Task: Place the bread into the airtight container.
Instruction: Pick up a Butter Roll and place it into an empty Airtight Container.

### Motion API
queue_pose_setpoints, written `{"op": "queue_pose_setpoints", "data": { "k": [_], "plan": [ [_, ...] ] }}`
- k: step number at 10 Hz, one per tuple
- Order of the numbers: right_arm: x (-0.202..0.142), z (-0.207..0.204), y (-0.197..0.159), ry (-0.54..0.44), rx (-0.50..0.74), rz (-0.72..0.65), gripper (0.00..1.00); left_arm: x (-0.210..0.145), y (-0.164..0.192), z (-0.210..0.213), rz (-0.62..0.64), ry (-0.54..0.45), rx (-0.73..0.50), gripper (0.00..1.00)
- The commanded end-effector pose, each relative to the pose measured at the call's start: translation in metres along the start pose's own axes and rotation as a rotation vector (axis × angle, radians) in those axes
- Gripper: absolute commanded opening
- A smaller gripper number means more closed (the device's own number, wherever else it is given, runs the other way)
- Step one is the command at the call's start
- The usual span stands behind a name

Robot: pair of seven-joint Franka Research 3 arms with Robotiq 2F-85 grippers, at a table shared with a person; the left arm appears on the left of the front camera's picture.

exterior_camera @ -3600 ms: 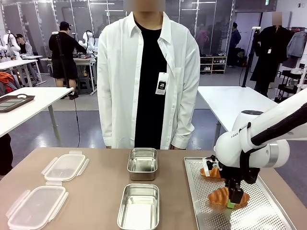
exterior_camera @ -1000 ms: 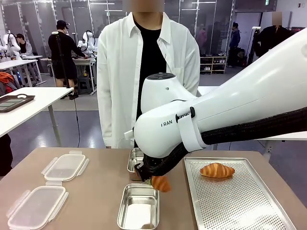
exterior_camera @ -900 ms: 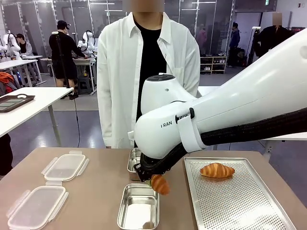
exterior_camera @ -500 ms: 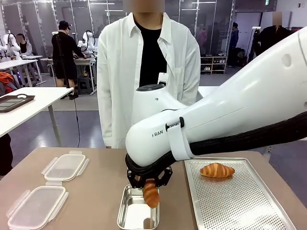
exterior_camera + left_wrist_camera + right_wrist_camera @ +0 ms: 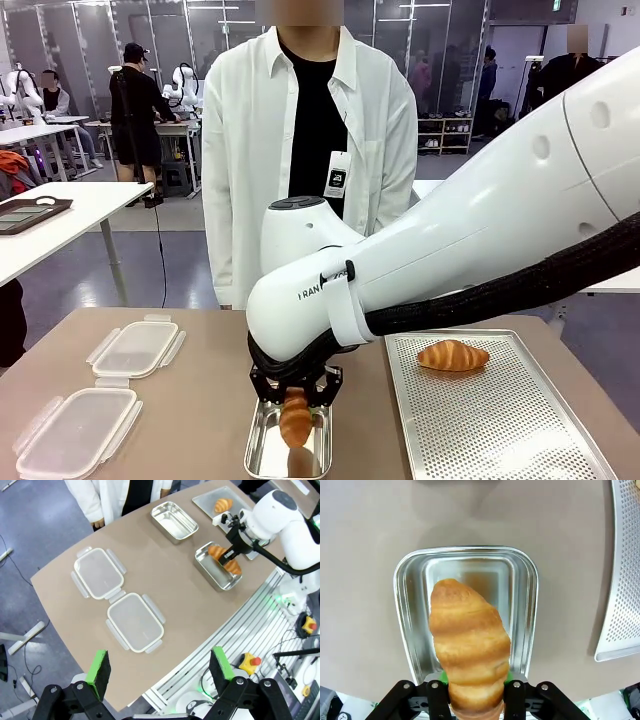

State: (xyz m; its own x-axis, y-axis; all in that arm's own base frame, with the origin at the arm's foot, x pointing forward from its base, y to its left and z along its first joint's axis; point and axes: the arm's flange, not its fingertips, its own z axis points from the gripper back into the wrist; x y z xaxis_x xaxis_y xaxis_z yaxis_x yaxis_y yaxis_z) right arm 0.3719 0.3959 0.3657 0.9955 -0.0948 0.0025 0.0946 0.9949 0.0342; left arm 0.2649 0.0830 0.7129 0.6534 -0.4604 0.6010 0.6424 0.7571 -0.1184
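right gripper: right gripper (image 5: 294,398) (image 5: 472,686) (image 5: 231,555) clamped on the golden-brown croissant (image 5: 295,420) (image 5: 469,640) (image 5: 216,551), green pads pinching its middle, fingers pointing down.
held bread: croissant held roughly level in the fingers, lengthwise over the near rectangular stainless-steel container (image 5: 262,452) (image 5: 400,590) (image 5: 212,569). Centred over its opening in the right wrist view. Cannot tell if the tip touches the bottom.
near container: nothing lies in it; croissant reflected on the metal floor.
left gripper: left gripper (image 5: 160,666) spread wide, nothing between the pads, high above the robot's edge of the brown table (image 5: 190,400) (image 5: 180,605).
far container: second stainless-steel container (image 5: 175,522), just beyond the near one, toward the person.
tray: perforated metal tray (image 5: 500,420) (image 5: 625,580) (image 5: 206,497) beside the containers on the robot's right, holding a second croissant (image 5: 453,354) (image 5: 223,504) at its far end.
lids: two clear plastic clip lids (image 5: 135,347) (image 5: 98,572), second one (image 5: 75,430) (image 5: 135,621), flat on the table on the robot's left, touching or nearly so in the left wrist view.
person: person in white shirt over black top (image 5: 310,150) stands at the far side of the table.
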Motion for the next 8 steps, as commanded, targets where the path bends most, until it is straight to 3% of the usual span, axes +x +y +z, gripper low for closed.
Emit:
{"op": "queue_pose_setpoints", "data": {
  "k": [1,8],
  "plan": [
    [-0.001,0.0051,-0.0057,-0.005,-0.009,0.006,0.36,0.0011,0.0001,0.0023,-0.017,0.001,-0.006,1.0],
    [0.0004,0.002,-0.0021,0.001,-0.007,-0.001,0.36,0.0011,0.0001,0.0023,-0.017,0.001,-0.006,1.0]
  ]
}}
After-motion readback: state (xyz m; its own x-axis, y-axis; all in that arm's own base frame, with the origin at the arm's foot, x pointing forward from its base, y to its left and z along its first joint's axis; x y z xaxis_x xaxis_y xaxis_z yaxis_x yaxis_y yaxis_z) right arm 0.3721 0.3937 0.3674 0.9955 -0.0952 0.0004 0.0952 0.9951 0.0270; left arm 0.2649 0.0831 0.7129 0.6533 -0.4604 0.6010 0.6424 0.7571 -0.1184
